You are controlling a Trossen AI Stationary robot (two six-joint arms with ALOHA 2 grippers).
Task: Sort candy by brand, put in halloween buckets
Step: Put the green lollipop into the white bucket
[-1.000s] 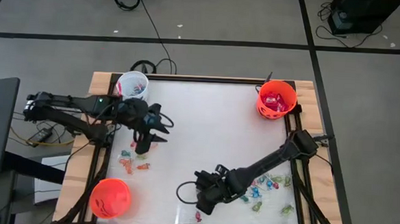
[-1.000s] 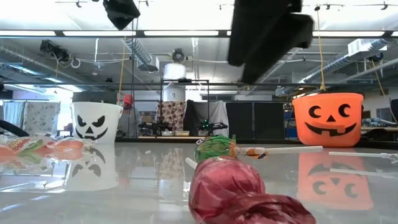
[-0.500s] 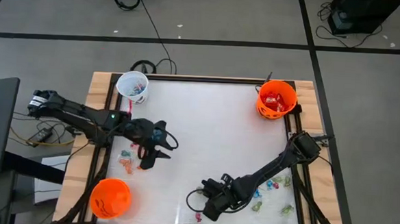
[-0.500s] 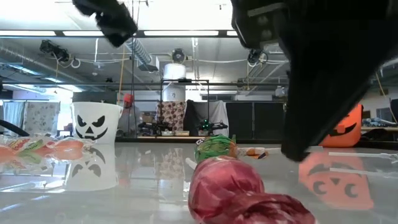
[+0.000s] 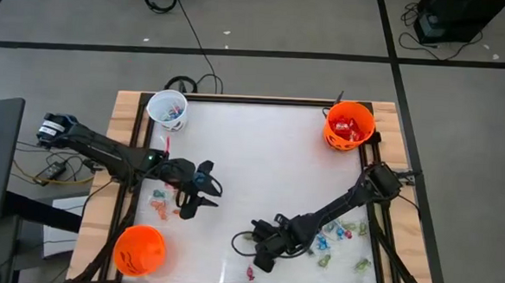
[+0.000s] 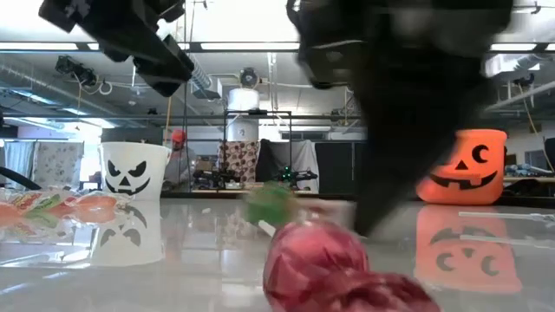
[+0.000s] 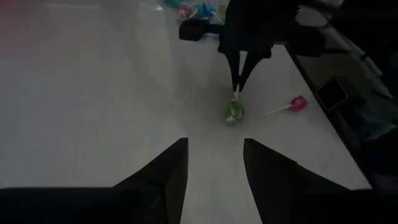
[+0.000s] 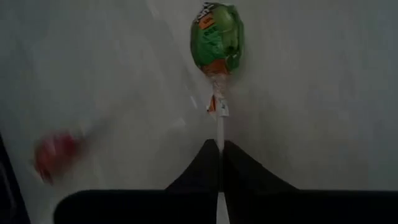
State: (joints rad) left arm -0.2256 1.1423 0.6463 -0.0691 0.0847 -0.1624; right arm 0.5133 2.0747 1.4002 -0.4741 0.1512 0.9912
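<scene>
Right claw [image 8: 219, 149] now pinched onto green lollipop [image 8: 216, 37] stick near front edge — left claw [image 7: 214, 165] parted, empty.

A white counter [image 5: 260, 168] with a pale wooden rim sits on a grey floor marked with dark tape lines. Three small pails stand on it near the corners: a white bucket [image 5: 168, 108] at the far left, an orange bucket [image 5: 349, 126] holding red packets at the far right, and a second orange bucket [image 5: 139, 249] at the near left. A small cluster of orange-red candies [image 5: 159, 203] lies by the left edge. A scatter of blue and green candies [image 5: 341, 241] lies near the right edge. A green lollipop [image 7: 234, 111] rests towards the near edge, with a pink lollipop [image 7: 297, 103] lying a little apart from it.
</scene>
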